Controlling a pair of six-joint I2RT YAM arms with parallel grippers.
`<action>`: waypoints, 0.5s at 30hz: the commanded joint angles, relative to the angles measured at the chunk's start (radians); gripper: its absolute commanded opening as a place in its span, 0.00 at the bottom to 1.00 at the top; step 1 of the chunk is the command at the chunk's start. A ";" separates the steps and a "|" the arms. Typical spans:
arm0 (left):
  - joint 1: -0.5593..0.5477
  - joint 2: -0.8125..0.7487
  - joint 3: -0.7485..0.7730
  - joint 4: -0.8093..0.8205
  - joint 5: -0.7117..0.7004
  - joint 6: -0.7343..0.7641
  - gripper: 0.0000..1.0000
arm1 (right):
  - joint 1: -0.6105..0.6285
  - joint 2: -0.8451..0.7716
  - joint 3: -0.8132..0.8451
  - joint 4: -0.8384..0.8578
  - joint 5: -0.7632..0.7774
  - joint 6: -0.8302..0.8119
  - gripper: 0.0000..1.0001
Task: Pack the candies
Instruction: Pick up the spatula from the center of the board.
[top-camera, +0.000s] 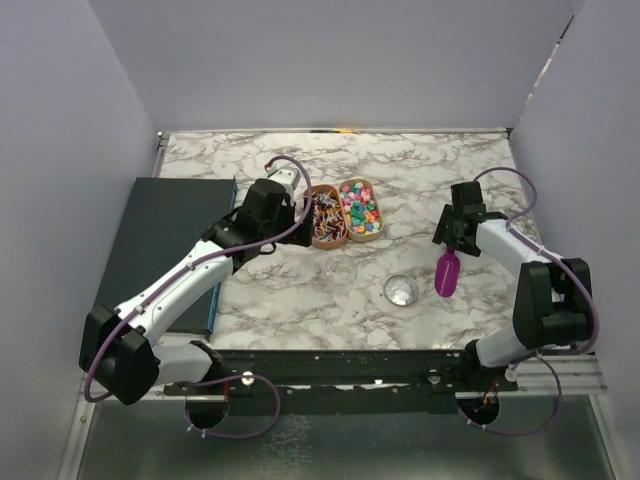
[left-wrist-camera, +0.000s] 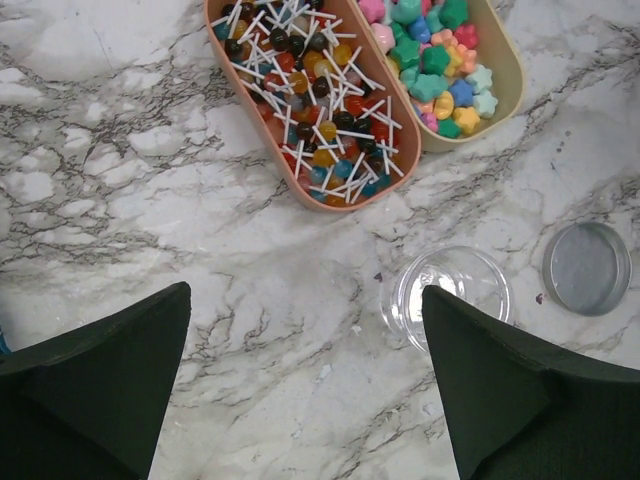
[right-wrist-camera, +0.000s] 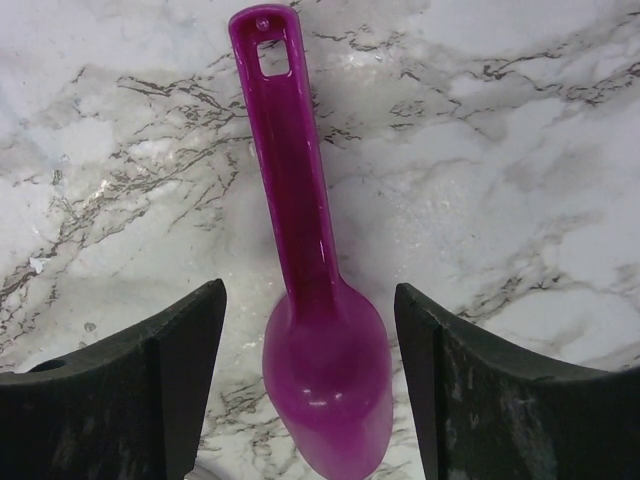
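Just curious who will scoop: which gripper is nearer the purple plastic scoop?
Right. The right gripper hangs open over the purple plastic scoop, a finger either side; the left gripper is far off, by the peach tray of lollipops.

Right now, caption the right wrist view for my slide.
Open right tool straddles the purple plastic scoop lying on the white marble table.

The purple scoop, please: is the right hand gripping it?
No, the purple scoop lies on the marble table with gaps to both fingers of the right hand.
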 joint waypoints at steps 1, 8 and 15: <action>-0.027 -0.034 -0.012 0.035 -0.010 0.003 0.99 | -0.014 0.036 0.024 0.046 -0.029 0.003 0.72; -0.027 -0.031 -0.014 0.037 -0.061 -0.012 0.99 | -0.016 0.077 0.011 0.075 -0.039 0.017 0.64; -0.027 -0.022 -0.014 0.035 -0.078 -0.022 0.99 | -0.017 0.119 0.009 0.092 -0.007 0.013 0.52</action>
